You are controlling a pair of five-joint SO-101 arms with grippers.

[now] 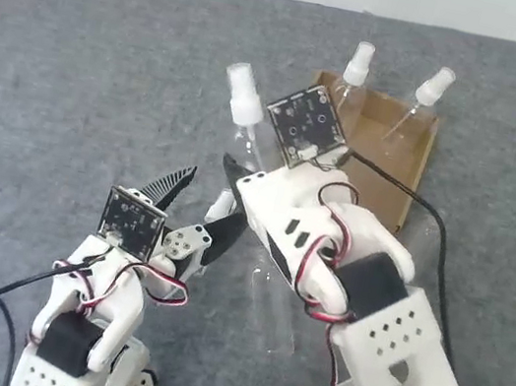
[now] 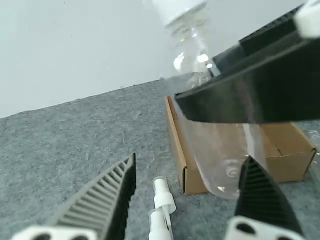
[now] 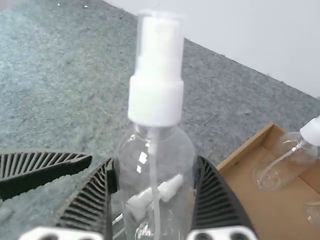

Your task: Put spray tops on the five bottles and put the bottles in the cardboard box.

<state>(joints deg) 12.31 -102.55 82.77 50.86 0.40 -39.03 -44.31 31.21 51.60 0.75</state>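
A clear bottle (image 3: 155,155) with a white spray top (image 3: 156,85) stands upright in my right gripper (image 3: 154,170), which is shut on its body. In the high view this bottle (image 1: 246,136) is just left of the cardboard box (image 1: 404,169), held by the right gripper (image 1: 241,175). My left gripper (image 2: 191,162) is open close beside it, well above the grey mat, with loose white spray tops (image 2: 162,202) lying on the mat below and beyond its jaws. In the high view the left gripper (image 1: 200,208) has nothing in it. Two capped bottles (image 1: 357,71) (image 1: 432,92) lie in the box.
Another clear bottle (image 1: 274,308) lies on the mat under the right arm. The box's brown wall (image 2: 181,150) is just beyond the loose tops. Open grey mat (image 1: 79,72) stretches to the left and back.
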